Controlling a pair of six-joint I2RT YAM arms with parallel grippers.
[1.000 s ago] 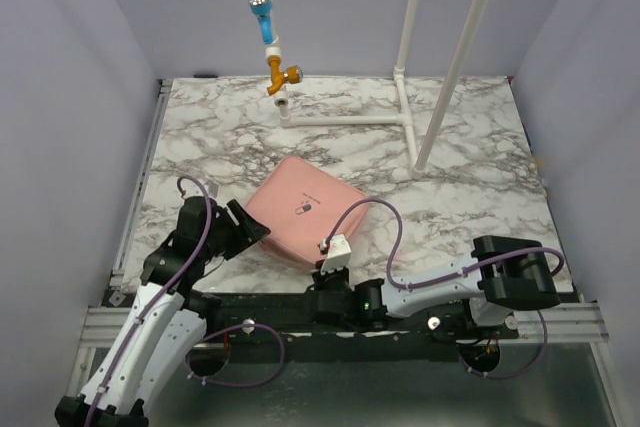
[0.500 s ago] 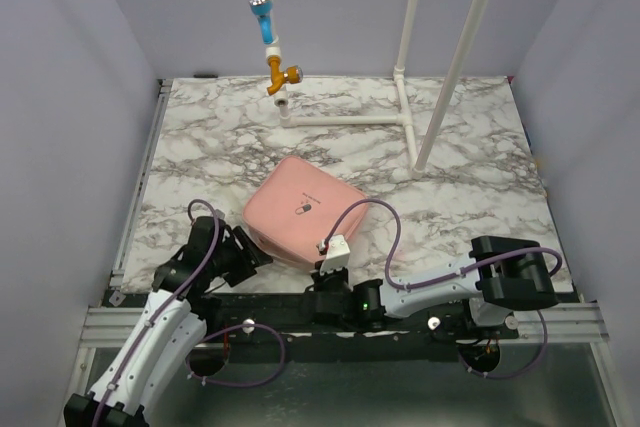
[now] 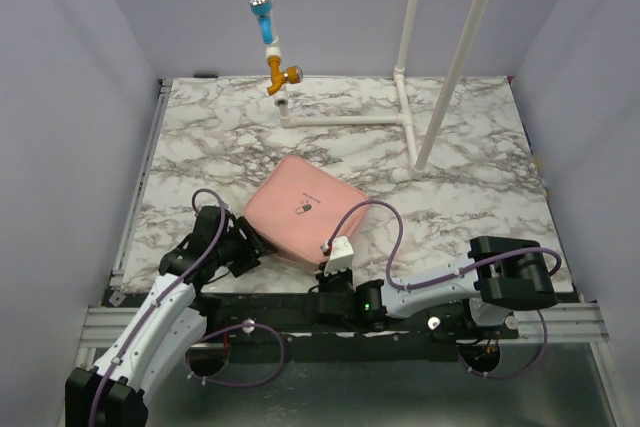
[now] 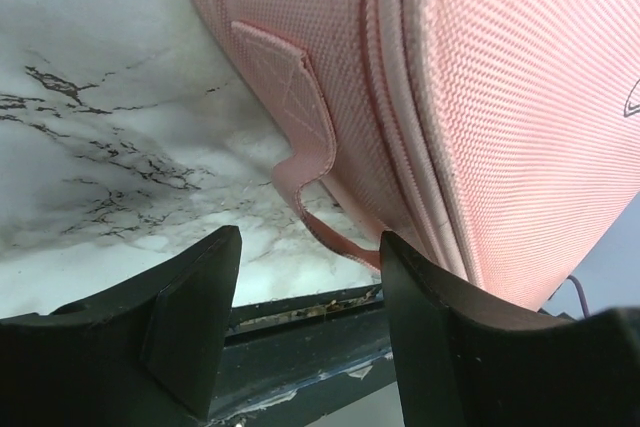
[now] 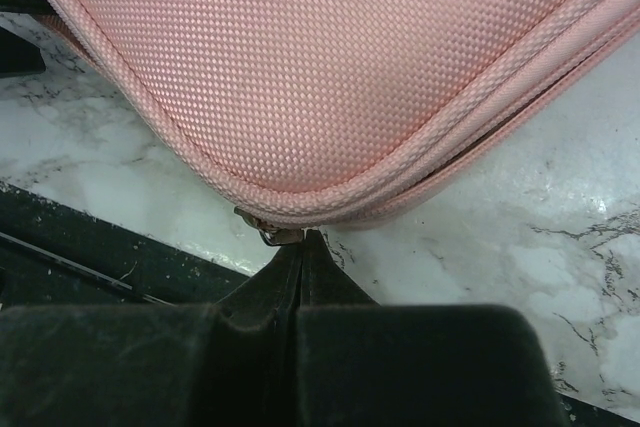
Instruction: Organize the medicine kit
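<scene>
One medicine kit, at pinched right gripper, beside parted left gripper

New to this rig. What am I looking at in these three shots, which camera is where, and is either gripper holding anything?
It is two small robot arms bolted at the near edge of a marble table. The wide shot is a fixed camera above and behind them; the two close-ups come from a camera on each wrist, its own black fingers at the bottom. On the table lies a closed pink medicine kit; a white pipe frame stands behind it. The left gripper is open at the kit's edge, a pink strap loop ahead of it, nothing held. The right gripper is shut, tips at the zipper pull; whether it pinches the pull is unclear.
</scene>
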